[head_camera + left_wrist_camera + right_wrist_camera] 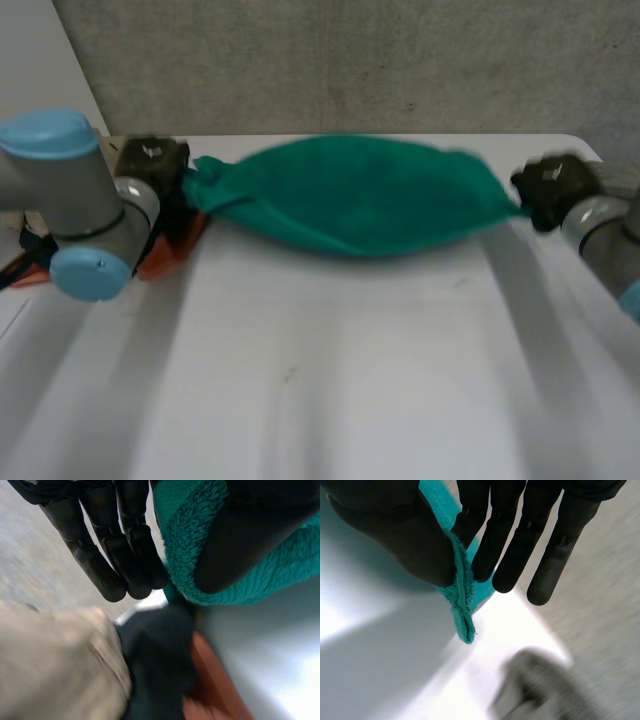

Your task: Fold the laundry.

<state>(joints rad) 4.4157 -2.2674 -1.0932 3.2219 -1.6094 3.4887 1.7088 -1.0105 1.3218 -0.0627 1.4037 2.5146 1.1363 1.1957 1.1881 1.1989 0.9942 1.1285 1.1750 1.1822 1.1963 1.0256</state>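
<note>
A green towel (360,195) hangs stretched between my two hands above the far part of the white table (330,370), sagging in the middle. My left hand (152,160) pinches the towel's left end; in the left wrist view the thumb (240,540) presses the green towel (280,565) against the fingers (120,545). My right hand (553,188) pinches the right end; in the right wrist view the thumb (400,530) and fingers (485,530) clamp a folded corner of the towel (461,610).
An orange-red object (170,250) lies on the table under my left arm, beside the towel's left end. A grey wall (350,60) stands behind the table's far edge. The near table surface is bare white.
</note>
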